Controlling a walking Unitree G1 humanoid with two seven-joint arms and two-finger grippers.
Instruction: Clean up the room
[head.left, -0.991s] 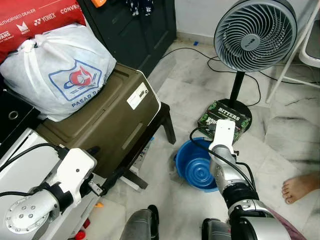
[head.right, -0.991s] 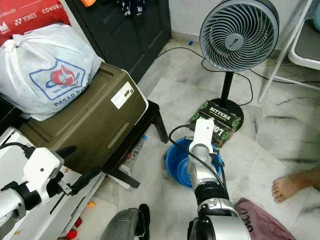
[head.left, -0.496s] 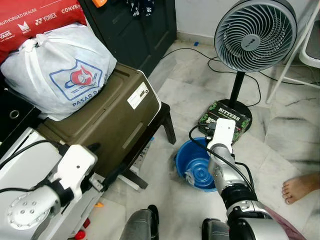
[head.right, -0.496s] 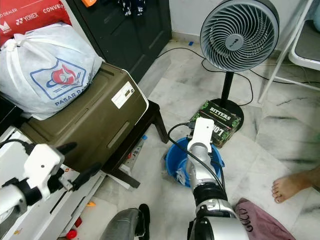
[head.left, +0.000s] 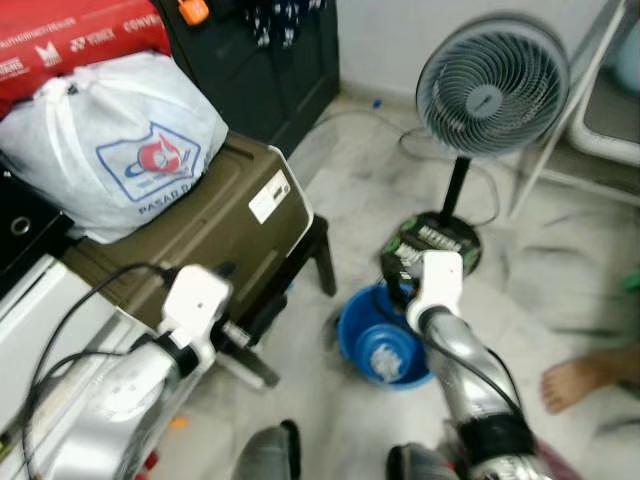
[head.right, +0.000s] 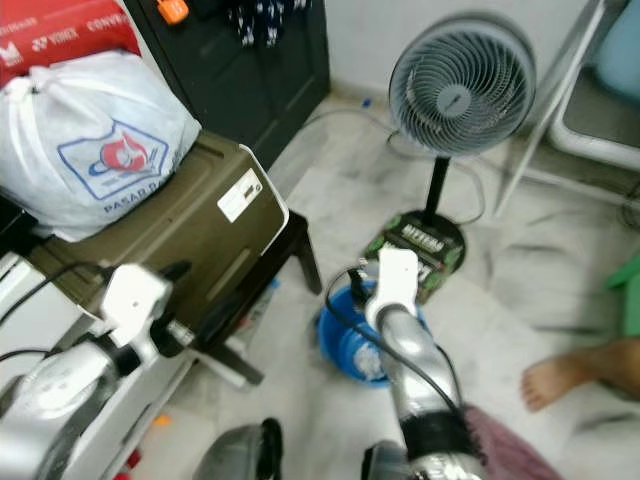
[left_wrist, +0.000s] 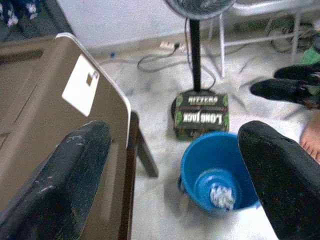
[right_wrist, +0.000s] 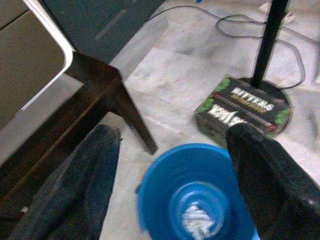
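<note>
A blue basin (head.left: 352, 338) stands on the marble floor beside the dark stool. A crumpled white wad (head.left: 384, 363) lies in its bottom, also plain in the right wrist view as the wad (right_wrist: 198, 221). My right gripper (right_wrist: 172, 185) hangs just above the basin, open, with nothing between its fingers (right_wrist: 75, 190); its white wrist block (head.left: 436, 284) covers them from above. My left gripper (left_wrist: 170, 180) is open and empty, raised at the front of the olive box, and looks toward the basin (left_wrist: 197, 157).
An olive storage box (head.left: 200, 225) with a white bag (head.left: 110, 140) on it rests on a dark stool (head.left: 322, 262). A standing fan (head.left: 490, 85), a green carton (head.left: 430, 240) at its base and cables lie beyond the basin. A person's bare foot (head.left: 570, 380) is at right.
The white wad dropped into the basin, which held nothing a second ago. My left arm has shifted a little. The camera has shifted and the picture is blurred.
</note>
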